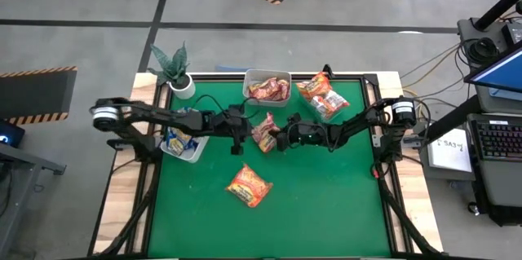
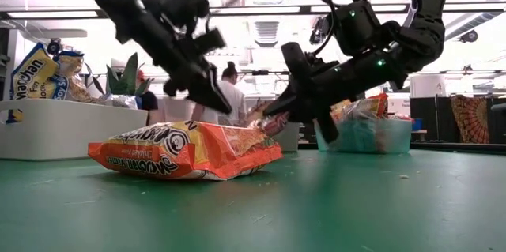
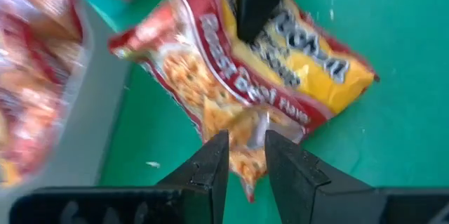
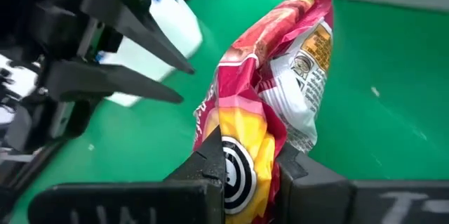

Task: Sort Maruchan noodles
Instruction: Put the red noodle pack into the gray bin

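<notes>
two grippers meet at the middle of the high view, over the green table (image 1: 326,203); the right gripper (image 1: 275,139) is pinched on a red roast-beef packet (image 1: 263,132) held off the mat, the left gripper (image 1: 239,132) just beside it on its left; an orange packet (image 1: 249,186) lies alone below centre; three tubs line the upper part, a grey tub of red packets (image 1: 267,85), a clear tub of orange ones (image 1: 324,97), a white tub with blue ones (image 1: 184,144).

low view: the orange packet (image 2: 186,150) lies flat and puffy in the foreground; the red packet (image 2: 269,119) shows only partly behind the right gripper (image 2: 304,110).

left wrist view: the left gripper (image 3: 245,155) has its jaws a little apart, the red packet (image 3: 245,69) beyond their tips; nothing is in the gap.

right wrist view: the right gripper (image 4: 249,164) is clamped on the yellow end of the packet (image 4: 277,83), which buckles and folds.

judgement: light, crinkly, slippery film over a brittle noodle block; take it by the flat sealed edge, squeezing gently.
</notes>
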{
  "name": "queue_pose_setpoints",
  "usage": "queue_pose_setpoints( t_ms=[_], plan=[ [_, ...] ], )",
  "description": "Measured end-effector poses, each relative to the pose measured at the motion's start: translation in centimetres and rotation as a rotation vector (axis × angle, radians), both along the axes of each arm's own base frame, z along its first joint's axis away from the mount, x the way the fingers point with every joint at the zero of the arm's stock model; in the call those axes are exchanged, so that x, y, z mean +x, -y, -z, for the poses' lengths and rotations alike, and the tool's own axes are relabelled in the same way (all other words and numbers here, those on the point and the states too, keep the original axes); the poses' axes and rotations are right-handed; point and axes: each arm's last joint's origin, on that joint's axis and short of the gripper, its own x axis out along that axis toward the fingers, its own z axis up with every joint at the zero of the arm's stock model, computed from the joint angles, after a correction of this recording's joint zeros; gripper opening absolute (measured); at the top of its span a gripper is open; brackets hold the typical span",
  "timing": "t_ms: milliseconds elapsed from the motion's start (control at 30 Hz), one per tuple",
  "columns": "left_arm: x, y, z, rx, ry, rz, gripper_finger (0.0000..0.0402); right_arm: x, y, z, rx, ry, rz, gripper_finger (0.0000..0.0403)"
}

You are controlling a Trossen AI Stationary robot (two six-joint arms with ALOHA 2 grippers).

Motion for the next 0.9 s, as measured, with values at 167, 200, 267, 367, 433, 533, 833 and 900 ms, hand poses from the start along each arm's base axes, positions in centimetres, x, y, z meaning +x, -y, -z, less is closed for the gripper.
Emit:
queue_pose_setpoints(
  t_ms=[167,200,267,367,433,533,833,900],
  plan=[
    [-1.9,0.3,-4.2,0.026,0.098,0.008,0.0077,0.2,0.0,-0.7,-0.032,0.067,-0.008,0.0038],
    [-2.3,0.4,-5.2,0.031,0.133,0.008,0.0077,0.3,0.0,-0.8,-0.044,0.080,-0.011,0.0038],
    [-3.3,0.5,-6.9,0.040,0.197,0.008,0.0077,0.4,0.0,-1.2,-0.062,0.111,-0.014,0.0038],
    [-4.7,0.7,-8.9,0.035,0.292,-0.003,0.0077,0.8,0.2,-2.0,-0.102,0.163,-0.016,0.0038],
    [-5.5,0.9,-10.0,0.018,0.348,-0.018,0.0077,1.2,0.6,-2.6,-0.123,0.184,-0.012,0.0038],
    [-6.6,1.0,-11.2,0.015,0.407,-0.023,0.0077,2.0,1.2,-3.6,-0.174,0.206,-0.004,0.0038],
    [-8.8,0.9,-12.7,0.102,0.486,-0.171,0.0077,4.4,4.6,-7.1,-0.325,0.219,0.057,0.0038],
    [-9.1,0.8,-12.6,0.121,0.483,-0.207,0.0077,5.0,5.9,-7.7,-0.343,0.151,0.080,0.0038]
  ],
)
